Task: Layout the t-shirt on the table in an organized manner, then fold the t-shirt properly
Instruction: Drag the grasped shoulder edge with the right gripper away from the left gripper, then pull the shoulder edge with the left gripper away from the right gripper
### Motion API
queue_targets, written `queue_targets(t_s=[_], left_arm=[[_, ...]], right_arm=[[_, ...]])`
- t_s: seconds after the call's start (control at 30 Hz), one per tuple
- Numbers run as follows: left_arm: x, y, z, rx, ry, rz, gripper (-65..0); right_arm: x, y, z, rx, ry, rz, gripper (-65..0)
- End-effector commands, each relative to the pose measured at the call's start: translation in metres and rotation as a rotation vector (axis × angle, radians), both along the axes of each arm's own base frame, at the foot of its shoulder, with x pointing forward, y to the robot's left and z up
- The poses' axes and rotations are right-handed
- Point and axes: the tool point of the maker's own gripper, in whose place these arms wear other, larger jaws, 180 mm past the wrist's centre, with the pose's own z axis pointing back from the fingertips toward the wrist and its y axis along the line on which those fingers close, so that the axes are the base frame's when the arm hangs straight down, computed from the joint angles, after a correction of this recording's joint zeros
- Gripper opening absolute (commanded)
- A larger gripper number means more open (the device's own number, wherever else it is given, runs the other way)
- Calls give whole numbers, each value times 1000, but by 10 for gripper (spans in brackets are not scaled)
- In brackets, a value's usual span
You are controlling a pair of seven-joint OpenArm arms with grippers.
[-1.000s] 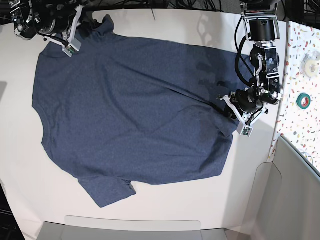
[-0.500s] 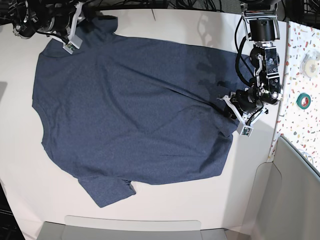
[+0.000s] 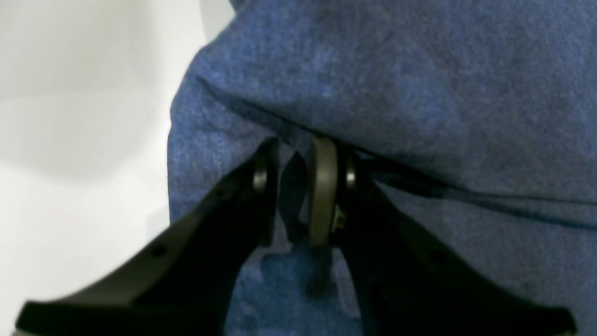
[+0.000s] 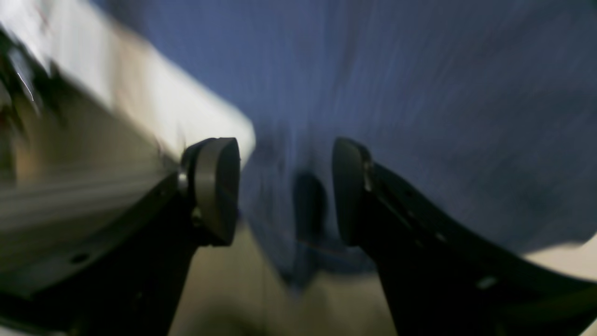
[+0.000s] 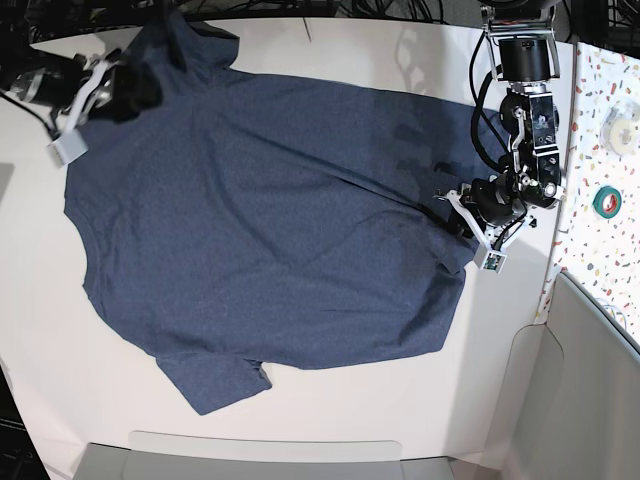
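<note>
While shirt (image 5: 270,220) lies spread on table (image 5: 330,410), long axis left-right, left gripper (image 3: 301,186) pinches hem fold at right edge; right gripper (image 4: 284,191) hangs over far-left corner, jaws apart, empty, blurred.

The dark heathered navy-blue cotton t-shirt (image 5: 270,215) shows a uniform blue-grey fleck with no lettering on its upward face, and it lies on the plain matte white flat tabletop (image 5: 380,400). The black-bodied left gripper (image 5: 462,222) carries dark grey pads and a small white tag with a green mark, while the black right gripper (image 4: 284,191) has grey oval pads (image 4: 217,186). At the base view's right edge runs a white terrazzo-patterned strip (image 5: 600,90) speckled in red, green, yellow and black, bearing a green roll of tape (image 5: 606,200) and a pale whitish roll (image 5: 622,130).
</note>
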Motion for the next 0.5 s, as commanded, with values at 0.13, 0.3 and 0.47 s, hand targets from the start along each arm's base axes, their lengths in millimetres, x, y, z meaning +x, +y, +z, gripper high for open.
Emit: queue_targets(t_s=[0.13,0.3,0.47], left_arm=[[-16,6,-14,45,91,-11,-529],[-16,6,-14,45,91,-11,-529],[-16,6,-14,45,93,-11,-529]], right_arm=[[9,-55,10,63,-103,-249,-332],[-21,-98,-44,150,47,-509,-332],[-44,-107,-75,210,133,-626,-332]])
